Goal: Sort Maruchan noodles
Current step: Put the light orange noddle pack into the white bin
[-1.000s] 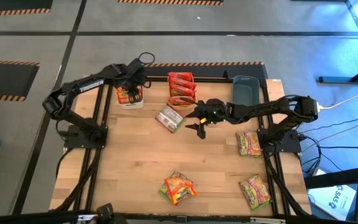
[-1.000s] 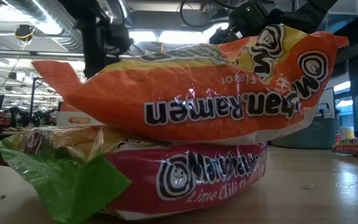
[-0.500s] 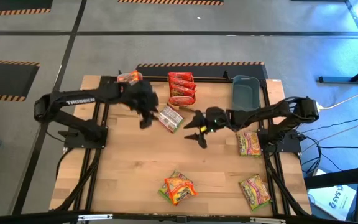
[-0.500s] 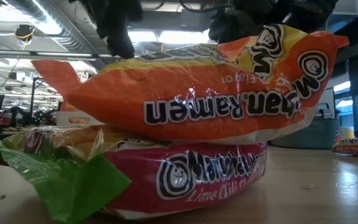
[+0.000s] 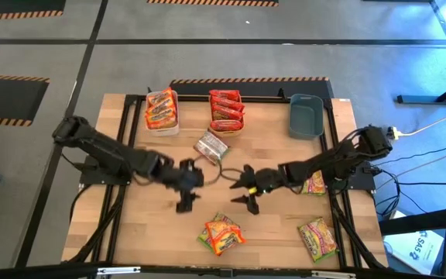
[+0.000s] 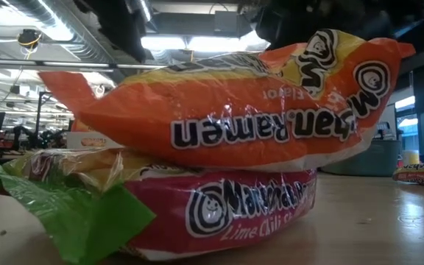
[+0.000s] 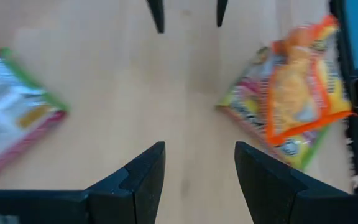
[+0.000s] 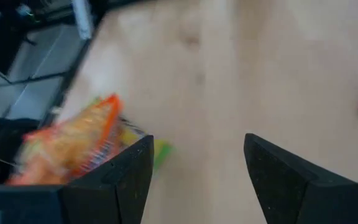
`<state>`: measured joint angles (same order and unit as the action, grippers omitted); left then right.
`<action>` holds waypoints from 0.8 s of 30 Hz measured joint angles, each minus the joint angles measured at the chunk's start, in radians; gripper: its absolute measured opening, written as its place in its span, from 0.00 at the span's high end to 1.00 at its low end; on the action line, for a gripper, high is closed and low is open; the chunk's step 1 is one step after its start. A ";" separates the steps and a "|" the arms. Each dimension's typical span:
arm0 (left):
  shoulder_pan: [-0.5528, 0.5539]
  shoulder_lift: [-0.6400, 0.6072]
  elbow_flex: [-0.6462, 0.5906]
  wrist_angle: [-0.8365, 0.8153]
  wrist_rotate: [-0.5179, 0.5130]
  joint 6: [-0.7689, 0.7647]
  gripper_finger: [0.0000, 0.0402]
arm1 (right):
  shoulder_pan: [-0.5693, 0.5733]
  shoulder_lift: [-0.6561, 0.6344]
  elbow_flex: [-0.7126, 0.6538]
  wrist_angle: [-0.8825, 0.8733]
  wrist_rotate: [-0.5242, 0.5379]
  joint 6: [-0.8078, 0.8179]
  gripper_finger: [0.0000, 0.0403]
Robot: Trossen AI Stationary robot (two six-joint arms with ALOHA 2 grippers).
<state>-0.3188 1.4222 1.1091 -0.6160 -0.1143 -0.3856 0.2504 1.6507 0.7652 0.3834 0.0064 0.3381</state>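
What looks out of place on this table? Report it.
One packet lies silvery back up, askew, loose on the wood near the bins. At the table's near edge, a pile of packets is stacked crookedly, orange over red and green. Nothing looks spilled or torn.

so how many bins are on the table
3, all along the far edge: a white bin holding orange packets, an orange bin holding red packets, and an empty grey-blue bin nearest the right arm. None look hidden.

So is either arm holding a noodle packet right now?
No. The left gripper and right gripper both hang open and empty above the table.
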 joint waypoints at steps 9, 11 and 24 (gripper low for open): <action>-0.231 0.147 0.000 0.186 -0.137 -0.165 0.53 | 0.146 0.024 0.001 0.037 0.037 0.144 0.42; -0.264 0.192 0.000 0.248 -0.160 -0.187 0.53 | 0.174 0.024 0.001 0.038 0.027 0.176 0.42; -0.323 0.422 -0.001 0.611 -0.191 -0.233 0.53 | 0.344 0.024 0.001 0.035 0.098 0.501 0.42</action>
<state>-0.6417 1.8439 1.1080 -0.0055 -0.3052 -0.6186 0.5946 1.6745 0.7662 0.4179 0.1040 0.8393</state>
